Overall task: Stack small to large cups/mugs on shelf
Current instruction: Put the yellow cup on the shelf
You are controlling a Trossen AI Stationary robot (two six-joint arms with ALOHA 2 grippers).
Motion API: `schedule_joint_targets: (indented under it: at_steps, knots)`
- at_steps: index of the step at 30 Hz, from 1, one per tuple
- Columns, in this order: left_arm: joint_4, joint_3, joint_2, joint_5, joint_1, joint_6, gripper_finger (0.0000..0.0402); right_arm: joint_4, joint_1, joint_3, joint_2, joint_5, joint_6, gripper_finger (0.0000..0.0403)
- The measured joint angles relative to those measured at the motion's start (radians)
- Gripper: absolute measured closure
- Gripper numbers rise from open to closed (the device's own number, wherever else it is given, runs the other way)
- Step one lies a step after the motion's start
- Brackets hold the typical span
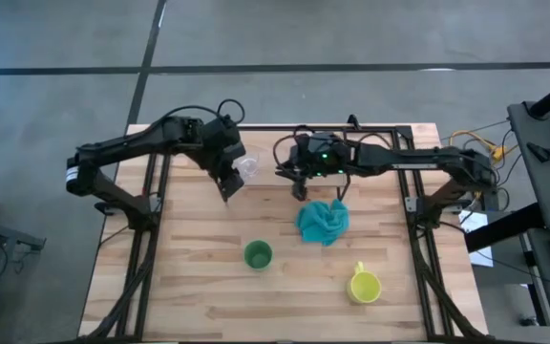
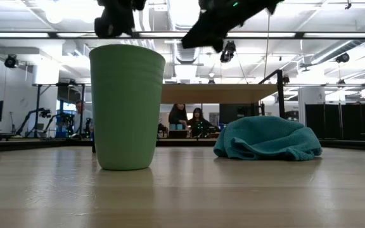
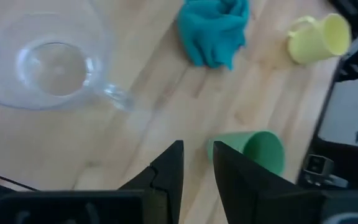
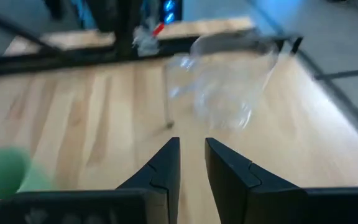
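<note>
A small clear glass cup (image 1: pixel 248 167) stands upright on light wood near the table's far side; it also shows in the left wrist view (image 3: pixel 55 65) and the right wrist view (image 4: pixel 222 87). I cannot tell whether that wood is the shelf or the table. The shelf (image 2: pixel 220 94) shows behind the cloth. The green cup (image 1: pixel 258 255) and the yellow mug (image 1: pixel 364 285) stand upright on the table nearer the front. My left gripper (image 1: pixel 229 183) hangs just left of the glass cup, and my right gripper (image 1: pixel 300 183) just right of it. Both are raised, part open and empty.
A crumpled teal cloth (image 1: pixel 323 222) lies on the table between the glass cup and the yellow mug. Black frame rails (image 1: pixel 158 220) run along the table's left and right sides. People sit in the room beyond the table (image 2: pixel 189 120).
</note>
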Motion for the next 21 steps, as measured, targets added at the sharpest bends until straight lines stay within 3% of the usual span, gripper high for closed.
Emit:
schedule_joint_targets:
  at_steps: [8,17,21]
  knots:
    - [0.001,0.014,-0.035,-0.022,-0.129,-0.081,0.0329,-0.415,0.043,0.001,-0.273,-0.089,0.115,0.0332]
    - [0.008,0.006,-0.03,-0.261,-0.299,-0.194,0.0329,-0.663,0.149,0.001,-0.568,-0.091,0.139,0.0332]
    - [0.07,0.006,-0.027,-0.315,-0.348,-0.224,0.0329,-0.752,0.194,0.001,-0.647,-0.091,0.203,0.0332]
